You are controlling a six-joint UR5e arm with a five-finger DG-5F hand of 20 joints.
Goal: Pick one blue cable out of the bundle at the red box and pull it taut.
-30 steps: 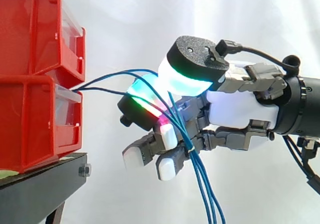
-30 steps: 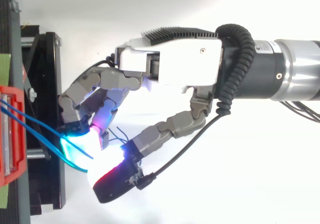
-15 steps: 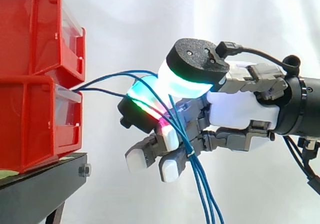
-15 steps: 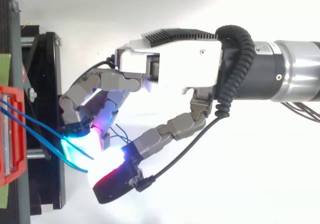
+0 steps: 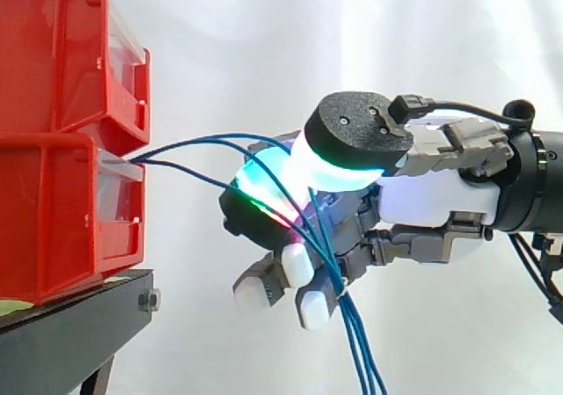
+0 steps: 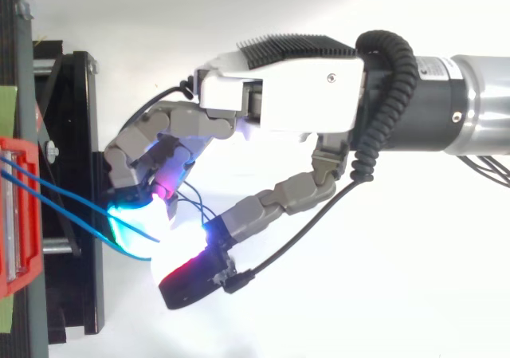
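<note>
Robot hand [image 5: 431, 197] with glowing pads is hovering near the front of the stacked red plastic box [image 5: 62, 219], which is sitting on a black metal stand [image 5: 70, 333]. Thin blue cables [image 5: 220, 135] are coming out at the box's lower drawer and arching across the gap with visible slack. They are running in between the thumb pad and the opposing finger pad [image 5: 262, 194], then hanging down past the curled lower fingers. The hand is clamping the cables in a pinch, with the pads pressing together and glowing cyan, green and red at the contact. From above, two strands are crossing from the box to the lit pads [image 6: 131, 222].

Risks, judging from this:
- **Too many strands:** More than one seems to be sitting in the pinch, so a pull is likely tensioning several. I cannot tell exactly how many are trapped.
- **Snagging:** The strands are bunching together below the hand, so one could be catching on the lower fingers.
- **Slipping:** Thin smooth cable could be sliding through the pads under load, leaving the slack in.
- **Box moving:** A hard pull could be tugging the drawer open or dragging the box toward the stand's edge.
</note>
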